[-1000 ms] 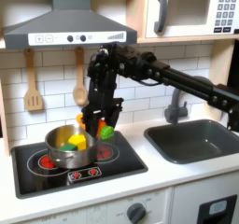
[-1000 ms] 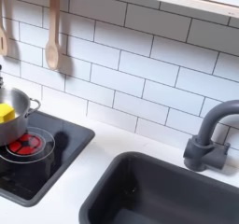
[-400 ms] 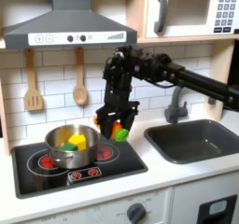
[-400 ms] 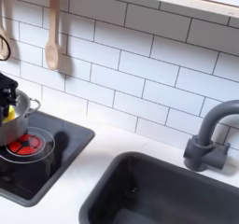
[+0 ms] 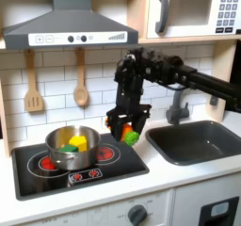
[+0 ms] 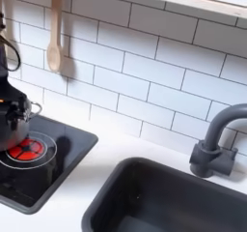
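In the first exterior view my gripper (image 5: pixel 127 132) hangs above the right edge of the black stove (image 5: pixel 56 176), shut on a small orange and green toy vegetable (image 5: pixel 129 134). To its left between the stove's two burners sits a silver pot (image 5: pixel 55 140) holding a yellow piece (image 5: pixel 78 143) and a green piece (image 5: pixel 70 150). In the second exterior view the arm's dark body (image 6: pixel 8 81) stands at the left edge, in front of the pot (image 6: pixel 13 131), which it partly hides.
A dark sink (image 5: pixel 200 141) with a grey faucet (image 5: pixel 176 105) lies right of the stove; both also appear in the second exterior view, sink (image 6: pixel 174 199) and faucet (image 6: pixel 218 137). A wooden spoon (image 5: pixel 81 81) and spatula (image 5: pixel 33 85) hang on the tiled wall. The hood (image 5: pixel 66 27) and microwave (image 5: pixel 193 9) are overhead.
The gripper has carried the orange and green toy from above the pot rightward in the first exterior view, to the stove's right edge. The arm has entered the second exterior view's left.
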Controlling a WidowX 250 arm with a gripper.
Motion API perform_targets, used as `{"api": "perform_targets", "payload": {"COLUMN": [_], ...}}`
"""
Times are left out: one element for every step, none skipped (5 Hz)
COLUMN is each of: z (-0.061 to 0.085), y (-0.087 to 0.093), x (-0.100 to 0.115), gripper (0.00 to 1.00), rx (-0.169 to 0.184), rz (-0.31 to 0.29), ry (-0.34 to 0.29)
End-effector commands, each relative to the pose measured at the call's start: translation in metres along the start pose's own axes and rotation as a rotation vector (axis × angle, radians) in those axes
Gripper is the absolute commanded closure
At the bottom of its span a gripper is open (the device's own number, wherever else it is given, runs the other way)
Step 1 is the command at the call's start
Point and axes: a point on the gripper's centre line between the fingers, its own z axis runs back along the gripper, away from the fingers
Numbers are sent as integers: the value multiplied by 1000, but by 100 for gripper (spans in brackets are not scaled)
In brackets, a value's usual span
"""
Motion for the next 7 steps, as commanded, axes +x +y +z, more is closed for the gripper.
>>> {"api": "perform_targets", "payload": {"z": [-3, -6, -10, -15, -14, -19, -22], "y": [-21, -30, -39, -47, -53, -61, -69], "x": [-13, -18, -20, -19, -15, -14, -15], "gripper": [100, 100, 100, 100, 100, 100, 100], "rx": [2, 2, 5, 6, 3, -16, -17], "rz": [-74, -91, -117, -158, -200, -265, -340], "ry": [4, 12, 15, 35, 27, 46, 45]}}
